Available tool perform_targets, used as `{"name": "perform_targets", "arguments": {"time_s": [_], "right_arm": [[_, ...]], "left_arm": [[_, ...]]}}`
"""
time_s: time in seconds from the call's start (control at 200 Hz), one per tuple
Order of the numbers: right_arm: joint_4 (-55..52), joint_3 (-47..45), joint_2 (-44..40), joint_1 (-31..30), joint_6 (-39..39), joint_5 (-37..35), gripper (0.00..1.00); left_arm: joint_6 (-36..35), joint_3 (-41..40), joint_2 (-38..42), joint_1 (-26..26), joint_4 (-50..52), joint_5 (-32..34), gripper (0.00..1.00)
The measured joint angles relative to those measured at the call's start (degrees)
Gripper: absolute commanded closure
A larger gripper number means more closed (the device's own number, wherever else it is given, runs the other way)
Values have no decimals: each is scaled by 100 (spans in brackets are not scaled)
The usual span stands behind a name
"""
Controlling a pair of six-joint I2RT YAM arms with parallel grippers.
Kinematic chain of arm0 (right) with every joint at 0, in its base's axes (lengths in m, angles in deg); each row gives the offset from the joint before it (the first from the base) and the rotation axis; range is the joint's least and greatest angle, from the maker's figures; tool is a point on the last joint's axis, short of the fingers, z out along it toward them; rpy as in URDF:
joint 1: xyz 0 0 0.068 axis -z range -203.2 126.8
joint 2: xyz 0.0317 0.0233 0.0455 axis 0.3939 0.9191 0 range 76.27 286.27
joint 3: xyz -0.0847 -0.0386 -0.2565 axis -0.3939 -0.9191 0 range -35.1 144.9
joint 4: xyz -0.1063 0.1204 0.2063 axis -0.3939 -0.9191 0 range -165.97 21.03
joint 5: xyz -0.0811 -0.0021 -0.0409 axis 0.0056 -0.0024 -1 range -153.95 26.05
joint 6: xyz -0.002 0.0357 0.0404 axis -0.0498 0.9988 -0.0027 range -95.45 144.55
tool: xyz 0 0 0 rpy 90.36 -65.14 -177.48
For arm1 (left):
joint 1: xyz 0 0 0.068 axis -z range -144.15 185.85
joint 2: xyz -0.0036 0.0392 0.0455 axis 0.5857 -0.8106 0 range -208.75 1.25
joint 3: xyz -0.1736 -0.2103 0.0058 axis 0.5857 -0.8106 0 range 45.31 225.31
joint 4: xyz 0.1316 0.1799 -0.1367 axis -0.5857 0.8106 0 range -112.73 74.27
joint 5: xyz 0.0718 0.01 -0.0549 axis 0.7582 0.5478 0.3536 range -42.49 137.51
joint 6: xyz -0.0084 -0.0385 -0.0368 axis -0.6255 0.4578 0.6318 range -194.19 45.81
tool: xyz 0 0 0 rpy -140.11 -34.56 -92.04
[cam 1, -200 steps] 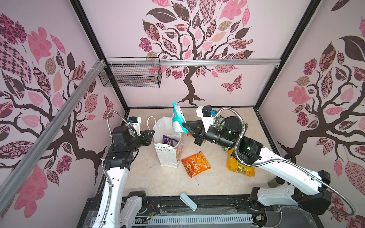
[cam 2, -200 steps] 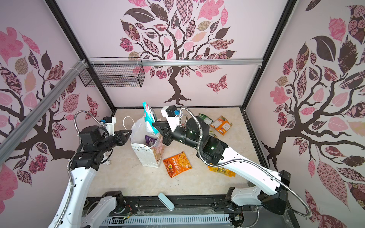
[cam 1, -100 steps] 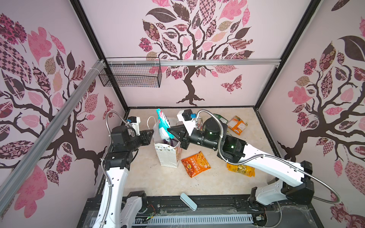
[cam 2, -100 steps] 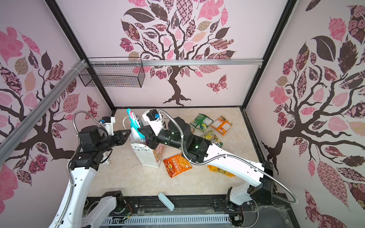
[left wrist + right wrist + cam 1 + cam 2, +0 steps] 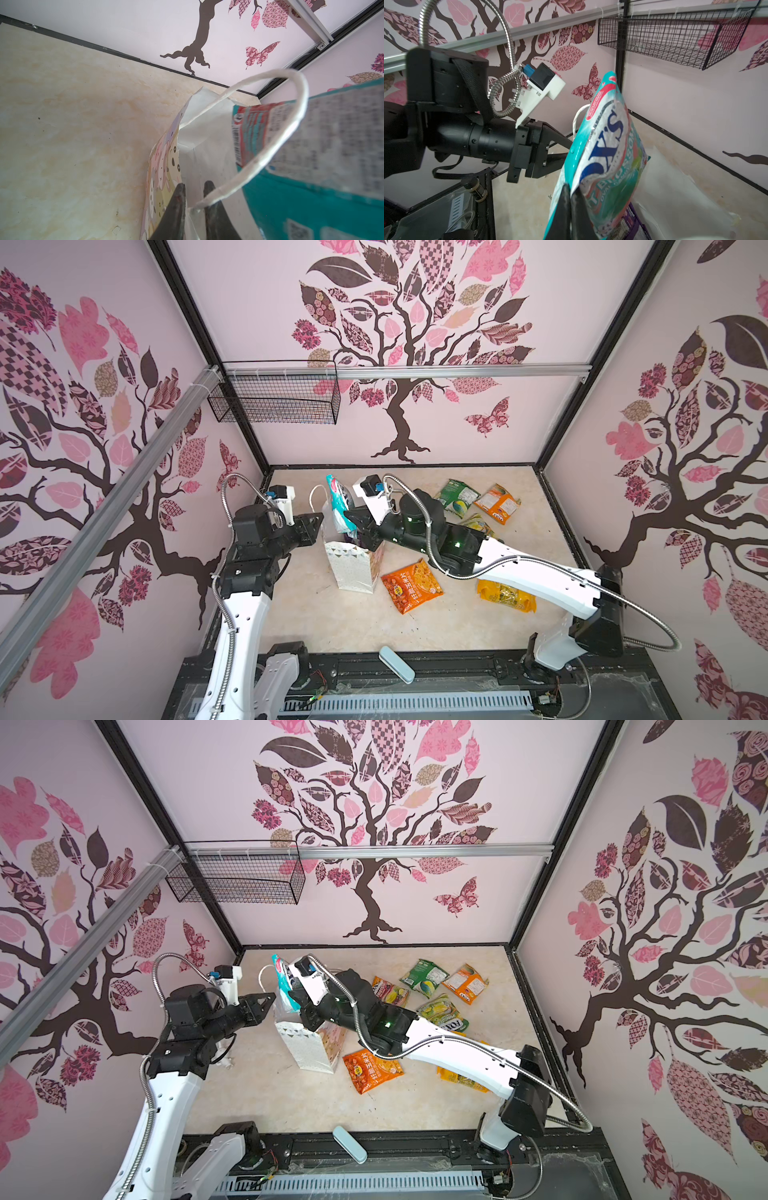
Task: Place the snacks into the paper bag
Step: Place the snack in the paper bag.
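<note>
The white dotted paper bag stands upright left of centre. My left gripper is partly open astride its left rim, beside a cord handle. My right gripper is shut on the lower edge of a teal FOX'S snack packet, which hangs upright over the bag's mouth. A purple packet lies inside the bag.
Loose snacks lie right of the bag: an orange one, a yellow one partly under my right arm, green and orange ones at the back. A pale blue bar lies at the front edge. A wire basket hangs on the back-left wall.
My right arm has swung left with the teal packet, from right of the bag to over its mouth. The left arm and the bag have stayed put.
</note>
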Motion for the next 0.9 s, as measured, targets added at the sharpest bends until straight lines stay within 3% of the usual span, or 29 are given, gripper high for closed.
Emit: {"name": "perform_targets", "arguments": {"time_s": [0.465, 0.9], "right_arm": [[621, -107, 190, 46, 223, -350, 100], [765, -774, 184, 575, 1182, 306, 99]], "left_arm": [[35, 0, -2, 0, 0, -2, 79], [37, -22, 0, -4, -13, -7, 79]]}}
